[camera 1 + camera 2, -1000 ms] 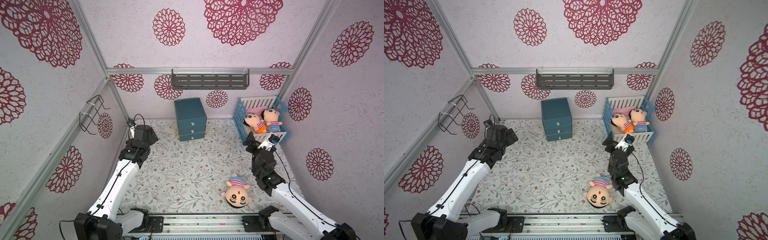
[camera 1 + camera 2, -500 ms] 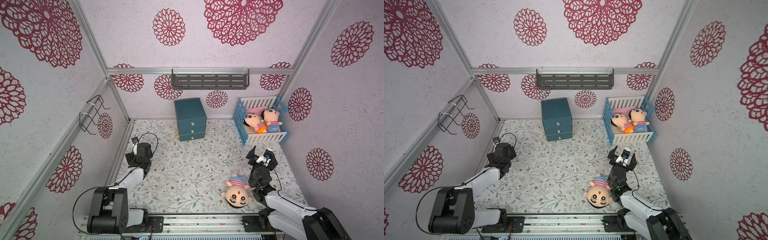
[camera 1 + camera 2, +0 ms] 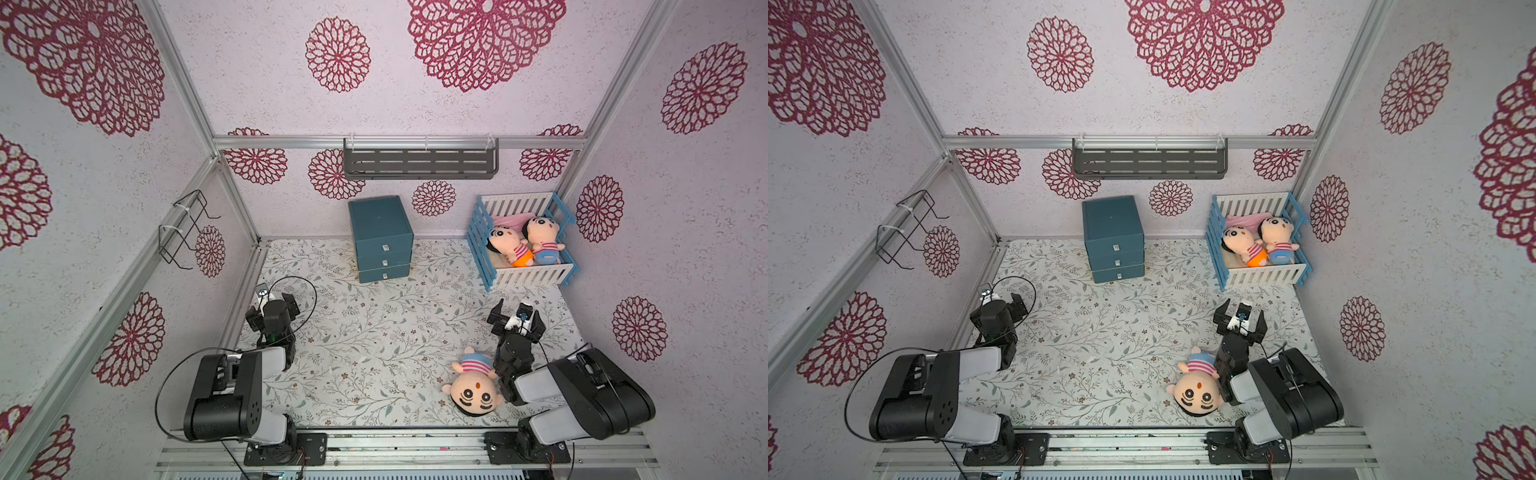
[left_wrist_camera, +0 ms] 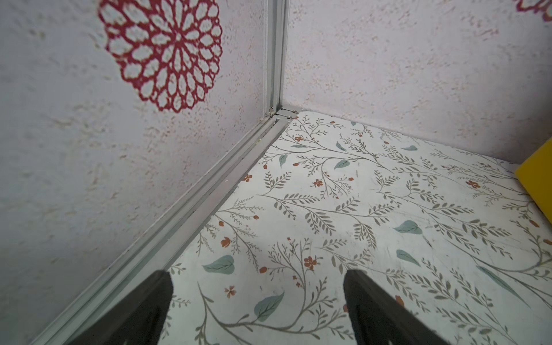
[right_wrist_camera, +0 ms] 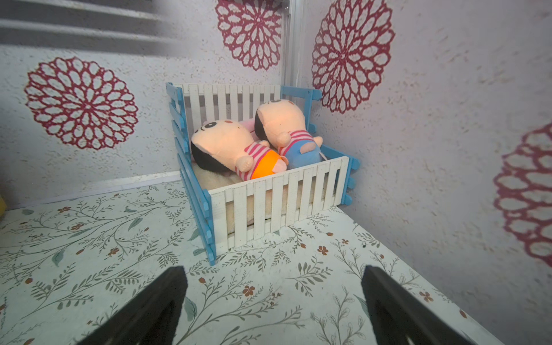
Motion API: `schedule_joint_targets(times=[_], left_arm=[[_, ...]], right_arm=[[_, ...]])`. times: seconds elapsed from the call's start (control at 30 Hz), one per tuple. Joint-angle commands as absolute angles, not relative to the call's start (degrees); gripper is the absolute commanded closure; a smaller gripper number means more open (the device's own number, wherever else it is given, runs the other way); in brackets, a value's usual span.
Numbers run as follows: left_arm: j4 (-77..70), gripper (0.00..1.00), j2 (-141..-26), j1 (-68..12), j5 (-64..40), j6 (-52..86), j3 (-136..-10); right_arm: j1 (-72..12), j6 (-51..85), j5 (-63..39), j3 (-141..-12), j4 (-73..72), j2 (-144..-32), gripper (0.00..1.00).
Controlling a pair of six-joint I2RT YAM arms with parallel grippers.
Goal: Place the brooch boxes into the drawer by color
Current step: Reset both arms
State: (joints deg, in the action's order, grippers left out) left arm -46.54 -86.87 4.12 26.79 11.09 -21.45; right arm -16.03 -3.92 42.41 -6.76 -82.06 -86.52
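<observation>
Leaf-and-flower paper covers the tabletop (image 3: 374, 332), boxed in by pale walls (image 3: 457, 112) printed with dark red rosettes. At the back, against the far wall and about midway along it, stands the blue drawer chest (image 3: 380, 232). Its three drawers are stacked one above another and all pushed in flush, each with a small light pull. The brooch boxes appear in none of the views, so where they lie cannot be told. Both arms are folded low at the near edge. The left gripper (image 4: 257, 277) hangs above bare tabletop close to the left wall, jaws spread wide with nothing between them. The right gripper (image 5: 273, 271) is likewise spread wide and empty, and faces the crib (image 3: 528, 276). This blue-and-white slatted crib sits in the far right corner. Two dolls (image 3: 509, 245) in striped tops lie side by side in it, one in orange bottoms and one in blue. A third plush doll (image 3: 476, 390) lies face up on the tabletop just beside the right arm, its head toward the near edge. A grey slotted shelf (image 3: 419, 164) hangs on the back wall above the chest. A black wire rack (image 3: 183, 232) is fixed to the left wall.
</observation>
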Motion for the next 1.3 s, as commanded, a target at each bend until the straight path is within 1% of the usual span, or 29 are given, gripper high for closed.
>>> schedule_joint_targets(times=[0.0,0.07,0.13,0.23,0.3,0.33,0.37,0.43,0.47,0.5,0.6,0.63,0.73,0.93,1.1,1.17,1.27], left_arm=[[-61.20,0.03,-89.56,4.00,24.09,8.53,-19.19],[-56.93,0.03,-88.06,4.10,24.12,9.33,-19.83],[-57.55,0.03,-88.58,4.13,24.23,8.95,-20.05],[-57.40,0.03,-88.91,4.22,24.25,9.04,-20.42],[-55.45,0.03,-88.66,4.52,24.02,9.43,-21.16],[-54.96,0.03,-88.76,4.82,23.72,9.73,-21.43],[-54.46,0.03,-88.85,5.13,23.49,10.03,-21.90],[-52.02,0.03,-88.71,5.61,23.48,10.71,-22.84],[-51.86,0.03,-88.61,5.75,23.38,10.79,-22.84],[-52.08,0.03,-88.75,5.71,23.38,10.74,-22.82],[-52.19,0.03,-88.97,5.78,23.21,10.89,-22.94],[-52.06,0.03,-88.94,5.80,23.21,10.89,-23.03],[-52.11,0.03,-88.86,5.81,23.20,10.86,-23.03],[-52.34,0.03,-88.86,5.80,23.21,10.84,-22.85],[-52.42,0.03,-88.77,5.80,23.20,10.91,-22.76],[-52.47,0.03,-88.80,5.82,23.20,10.93,-22.76],[-52.47,0.03,-88.80,5.80,23.20,10.88,-22.77]], right_arm=[[-15.22,-4.66,38.82,-7.57,-88.22,-86.36,0.01],[-15.03,-5.04,37.67,-6.41,-90.92,-86.74,0.01],[-14.58,-5.58,33.14,-4.93,-93.07,-86.83,0.01],[-13.92,-5.86,29.88,-3.41,-96.46,-87.65,0.01],[-11.06,-3.80,23.66,-2.40,-96.73,-87.97,0.01],[-9.61,-3.59,20.74,-1.92,-101.34,-91.13,0.01],[-9.58,-3.61,22.31,-1.53,-104.84,-93.16,0.01],[-8.43,-1.30,20.36,-2.74,-95.95,-89.01,0.01],[-7.72,-1.49,19.72,-2.69,-98.73,-90.58,0.01],[-7.67,-0.95,20.28,-2.64,-98.20,-90.50,0.01],[-4.87,1.88,17.98,-4.41,-92.70,-89.16,0.01],[-3.57,3.72,16.91,-6.29,-87.04,-87.85,0.01],[-4.41,1.78,15.22,-11.50,-77.76,-88.14,0.01],[-4.66,1.81,16.94,-9.67,-82.06,-88.34,0.01],[-4.66,1.55,16.02,-9.29,-82.76,-88.30,0.01],[-4.66,1.68,16.05,-10.51,-80.06,-88.15,0.01],[-4.75,1.78,16.87,-9.63,-81.87,-88.20,0.01]])
